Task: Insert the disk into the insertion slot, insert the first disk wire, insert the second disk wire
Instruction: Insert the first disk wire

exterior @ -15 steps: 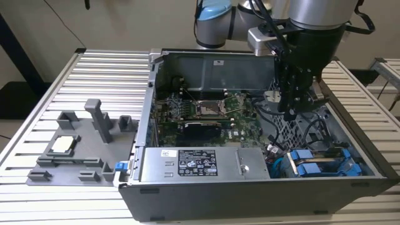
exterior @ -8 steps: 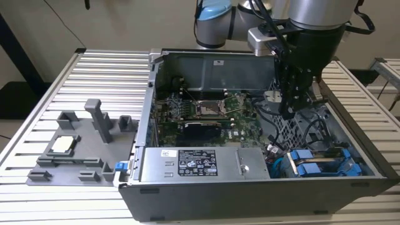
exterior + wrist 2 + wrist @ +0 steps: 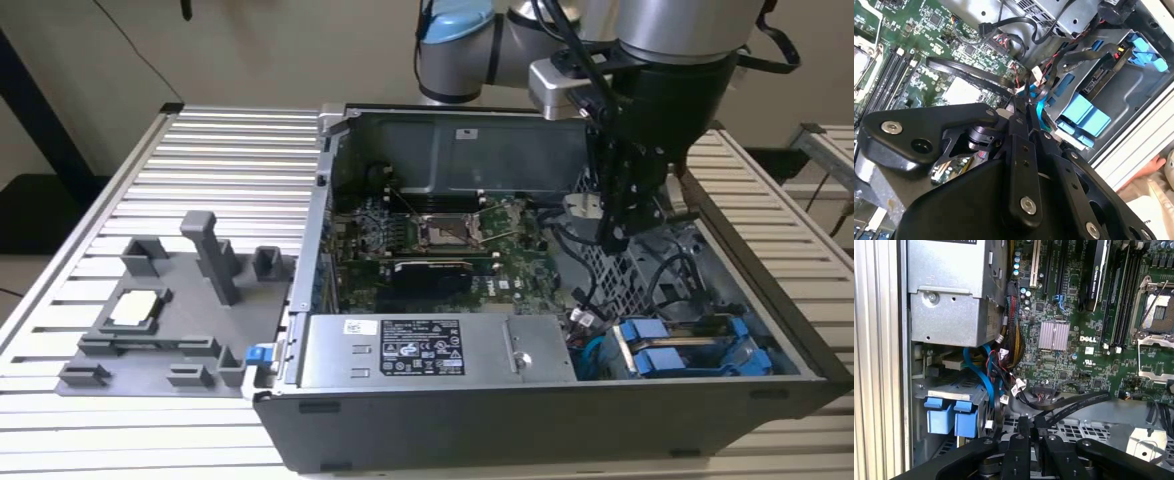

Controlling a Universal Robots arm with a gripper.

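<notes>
The claw [image 3: 1025, 104] is nearest, its jaws drawn narrow among loose cables [image 3: 969, 70]; I cannot tell what they pinch. Just beyond its tips, the disk [image 3: 1084, 112] sits inside the insertion slot [image 3: 1134, 90], seemingly so that its connectors face those cables.

A workshop-like lab: opened computer case [image 3: 534, 425] on a slatted aluminium bench [image 3: 227, 160].

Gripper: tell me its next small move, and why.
Probably ease the gripper down a little toward the blue cable close by its tip: the disk in its blue carrier already sits in the insertion slot, so wiring seems to be what is left.
</notes>
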